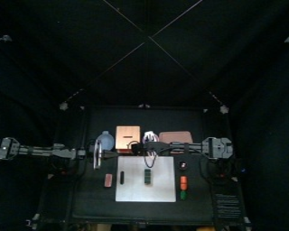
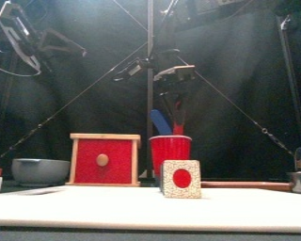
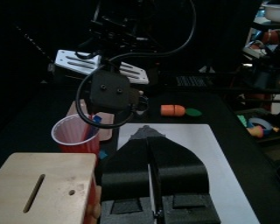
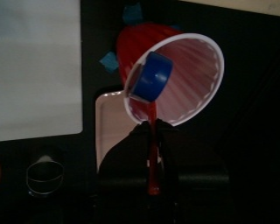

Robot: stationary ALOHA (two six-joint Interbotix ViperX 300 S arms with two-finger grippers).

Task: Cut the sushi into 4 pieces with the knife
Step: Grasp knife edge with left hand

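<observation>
**Right claw grips red knife in the cup; sushi roll lies uncut on the board**

The right gripper (image 2: 179, 102) hangs directly over the red cup (image 2: 171, 151), near the worktop's back edge. Its jaws are closed on the handle of the red knife (image 4: 154, 162), whose lower end is inside the cup. The blue knife (image 2: 160, 120) leans in the same cup, untouched, with its handle against the rim.

The sushi roll (image 1: 148, 173) lies near the middle of the white cutting board (image 1: 133, 185) as 1 dark green bar. No cut piece shows apart from it. From table height, its near end (image 2: 181, 179) shows a speckled pale face with a red centre.

The left gripper (image 3: 152, 136) is raised over the worktop's left half, beside the wooden box (image 2: 104, 160). Its jaws are pressed together and hold nothing.

The box, with its red drawer front, stands just left of the cup along the back edge. A blue-grey bowl (image 2: 40, 170) sits farther toward the left edge. An orange and green toy food (image 3: 171, 110) lies by the board's right edge. A round metal cutter (image 4: 43, 175) rests on the worktop near the pink tray (image 4: 108, 122), which lies next to the cup.
</observation>
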